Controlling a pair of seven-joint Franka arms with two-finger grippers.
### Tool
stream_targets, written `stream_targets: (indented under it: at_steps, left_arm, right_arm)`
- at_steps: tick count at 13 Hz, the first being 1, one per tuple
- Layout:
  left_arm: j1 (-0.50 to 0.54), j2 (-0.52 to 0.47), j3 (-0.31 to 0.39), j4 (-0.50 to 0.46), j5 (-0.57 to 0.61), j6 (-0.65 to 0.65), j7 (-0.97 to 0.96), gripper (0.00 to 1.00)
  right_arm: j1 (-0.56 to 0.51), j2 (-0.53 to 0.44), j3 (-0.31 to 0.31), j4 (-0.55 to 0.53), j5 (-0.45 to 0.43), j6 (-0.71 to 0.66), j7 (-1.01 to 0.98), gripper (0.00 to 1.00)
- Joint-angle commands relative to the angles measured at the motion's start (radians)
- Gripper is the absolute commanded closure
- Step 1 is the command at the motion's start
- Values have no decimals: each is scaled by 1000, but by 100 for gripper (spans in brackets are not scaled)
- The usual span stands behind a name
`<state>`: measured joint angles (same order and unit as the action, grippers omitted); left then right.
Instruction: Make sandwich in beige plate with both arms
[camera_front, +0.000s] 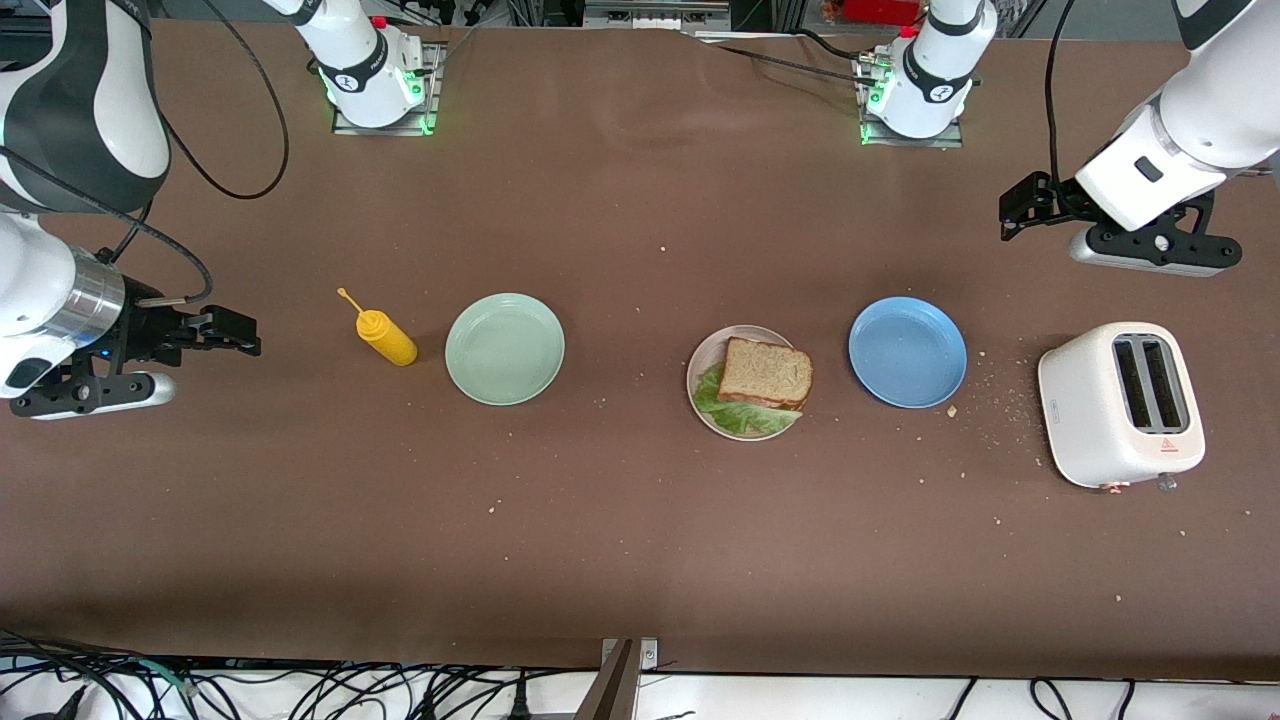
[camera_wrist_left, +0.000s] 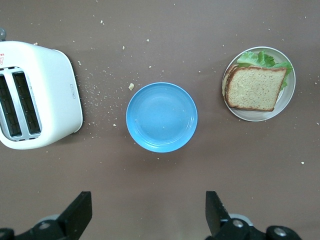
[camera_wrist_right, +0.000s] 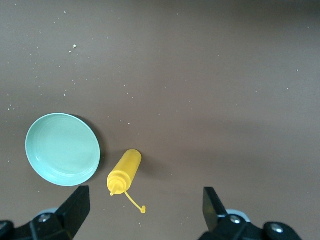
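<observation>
With the sandwich (camera_front: 763, 383) assembled on the beige plate (camera_front: 701, 366), the task looks finished; the left gripper (camera_wrist_left: 148, 220) and right gripper (camera_wrist_right: 145, 217) hang wide open, well apart from that plate, waiting.

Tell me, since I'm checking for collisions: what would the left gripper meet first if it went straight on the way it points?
Probably the blue plate. The left gripper, jaws open, points down at the blue plate, though depth is hard to judge.
</observation>
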<state>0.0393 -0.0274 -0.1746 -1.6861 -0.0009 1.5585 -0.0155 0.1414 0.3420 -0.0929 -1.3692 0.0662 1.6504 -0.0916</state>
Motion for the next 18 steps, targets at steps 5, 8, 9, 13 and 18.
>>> stream_targets:
  at_steps: [5,8,9,13,18]
  left_arm:
    - [1,-35,0,9,-2,-3,11,0]
    - [2,-35,0,9,-2,-6,9,0]
    - [2,-35,0,9,-2,-6,9,0]
    - [1,-35,-2,9,-4,-6,8,0]
    - [1,-35,-2,11,-7,-5,-6,0]
  right_arm:
    - [-5,-24,7,-27,-11,12,9,0]
    - [-5,-24,7,-27,-9,12,9,0]
    - [-5,-24,7,-27,-9,12,9,0]
    - [-5,-24,7,-27,-8,12,9,0]
    - [-5,-24,7,-27,-8,12,6,0]
